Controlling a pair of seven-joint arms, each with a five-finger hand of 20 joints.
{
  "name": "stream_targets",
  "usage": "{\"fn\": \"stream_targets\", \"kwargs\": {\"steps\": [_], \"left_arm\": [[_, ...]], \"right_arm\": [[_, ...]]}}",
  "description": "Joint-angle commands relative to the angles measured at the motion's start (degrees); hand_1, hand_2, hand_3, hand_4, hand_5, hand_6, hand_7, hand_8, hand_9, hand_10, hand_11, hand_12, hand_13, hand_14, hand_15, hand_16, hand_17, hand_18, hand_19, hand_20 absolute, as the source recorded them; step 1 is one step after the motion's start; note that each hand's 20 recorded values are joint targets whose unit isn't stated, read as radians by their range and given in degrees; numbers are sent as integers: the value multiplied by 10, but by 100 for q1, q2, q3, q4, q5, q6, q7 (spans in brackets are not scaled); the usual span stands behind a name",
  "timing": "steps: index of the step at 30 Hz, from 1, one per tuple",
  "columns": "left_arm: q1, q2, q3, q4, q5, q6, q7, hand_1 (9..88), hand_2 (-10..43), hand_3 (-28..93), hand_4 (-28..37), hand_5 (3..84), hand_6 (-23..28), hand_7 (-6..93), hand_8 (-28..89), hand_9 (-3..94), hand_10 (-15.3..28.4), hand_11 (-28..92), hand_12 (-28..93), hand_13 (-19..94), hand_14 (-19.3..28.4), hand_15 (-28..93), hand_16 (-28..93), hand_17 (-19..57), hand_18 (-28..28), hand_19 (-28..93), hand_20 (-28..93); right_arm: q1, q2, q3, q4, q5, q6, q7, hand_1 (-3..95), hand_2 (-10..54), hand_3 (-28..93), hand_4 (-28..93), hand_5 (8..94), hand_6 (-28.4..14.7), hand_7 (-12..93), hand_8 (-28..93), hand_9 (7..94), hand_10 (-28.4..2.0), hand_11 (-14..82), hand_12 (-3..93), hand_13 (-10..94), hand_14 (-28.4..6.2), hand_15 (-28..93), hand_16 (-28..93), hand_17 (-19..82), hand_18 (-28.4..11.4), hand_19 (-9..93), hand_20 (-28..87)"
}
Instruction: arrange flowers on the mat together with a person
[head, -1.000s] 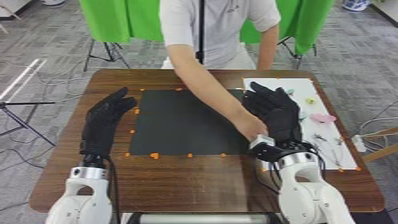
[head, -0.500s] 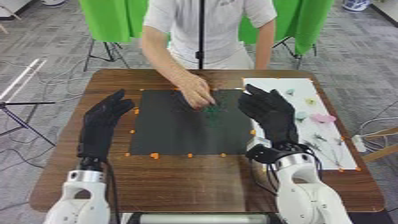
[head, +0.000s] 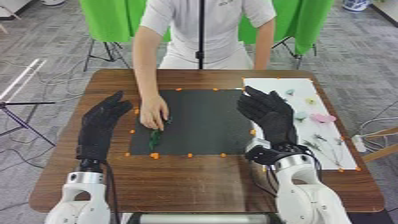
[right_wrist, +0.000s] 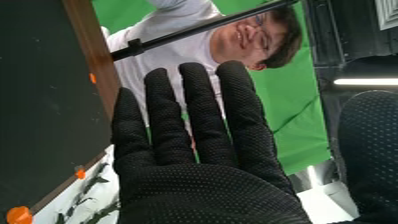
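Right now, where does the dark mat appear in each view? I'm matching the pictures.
Head view: the dark mat lies mid-table, between the robot's left hand and right hand.
Right wrist view: the dark mat is the broad dark surface beside the right hand's fingers, edged by a strip of brown table.
Shared landmark: the white sheet next to the mat, also at.

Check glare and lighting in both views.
Head view: even light, no glare spot on the flat black mat; the white rectangular sheet is much brighter than the brown wooden table. Right wrist view: a bright white strip light glares beyond the black-gloved right hand.
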Motion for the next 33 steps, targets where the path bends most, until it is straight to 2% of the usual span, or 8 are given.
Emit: {"fn": "stream_targets", "kwargs": {"steps": [1, 2, 3, 6, 8, 23, 25, 33], "left_arm": [[40, -16, -22, -43, -5, 87, -62, 253, -45, 658, -201, 485, 47, 120, -48, 469, 137, 183, 160, 352, 187, 203, 46, 4, 158, 131, 198], [70, -6, -15, -67, 7, 139, -65, 254, -45, 656, -202, 485, 46, 120, -48, 469, 137, 183, 160, 352, 187, 203, 46, 4, 158, 131, 199], [77, -40, -34, -60, 25, 103, -19, 254, -45, 656, -203, 484, 46, 120, -48, 470, 137, 182, 160, 351, 186, 203, 46, 3, 157, 131, 199], [82, -49, -61, -51, 12, 37, -67, 254, -45, 656, -203, 484, 47, 120, -48, 469, 137, 183, 160, 350, 187, 204, 47, 3, 157, 131, 199], [71, 68, -14, -31, -32, 73, -24, 253, -45, 657, -203, 484, 46, 119, -48, 469, 137, 183, 160, 350, 187, 204, 47, 3, 157, 130, 199], [-123, 178, 23, 63, -27, -23, 13, 253, -46, 658, -202, 483, 47, 119, -48, 469, 136, 183, 161, 350, 187, 204, 47, 3, 157, 130, 199], [-72, 157, -14, 38, -14, -35, 1, 254, -46, 658, -201, 483, 47, 119, -48, 469, 137, 183, 160, 350, 187, 204, 47, 3, 157, 130, 199], [-123, 157, 25, 61, -9, -68, 26, 254, -45, 656, -200, 483, 47, 120, -48, 469, 136, 182, 161, 349, 187, 206, 48, 3, 157, 129, 198]], "right_arm": [[-6, -26, -69, -34, -11, 38, -38, 90, 90, 719, -146, 500, -31, 106, -72, 497, -151, 62, 136, 380, -158, 118, 160, 175, -152, 109, 243], [-32, -30, -73, -32, -42, 39, -63, 92, 90, 719, -146, 500, -31, 106, -71, 497, -151, 62, 136, 380, -158, 118, 160, 175, -152, 109, 243], [-31, -27, -86, -23, -54, 61, -93, 96, 89, 720, -146, 501, -29, 107, -71, 498, -151, 62, 136, 380, -158, 118, 159, 175, -151, 109, 243], [-34, -29, -71, -26, -51, 80, -66, 106, 84, 724, -146, 505, -26, 111, -72, 501, -151, 62, 136, 381, -156, 118, 159, 176, -151, 109, 243], [-3, -14, -70, -19, -59, 87, -98, 108, 83, 725, -147, 505, -26, 112, -74, 503, -151, 63, 136, 380, -155, 118, 159, 176, -151, 109, 243], [111, 31, -111, 38, -79, -64, -123, 125, 63, 720, -147, 505, -26, 115, -75, 504, -149, 63, 136, 382, -153, 120, 158, 177, -149, 107, 245], [105, 18, -124, 35, -87, -84, -122, 126, 61, 721, -146, 506, -26, 116, -75, 503, -149, 63, 137, 382, -153, 120, 158, 177, -149, 107, 246], [95, 27, -117, 21, -97, -77, -151, 129, 57, 722, -146, 505, -26, 117, -76, 502, -148, 63, 137, 382, -151, 121, 158, 177, -149, 108, 247]]}}
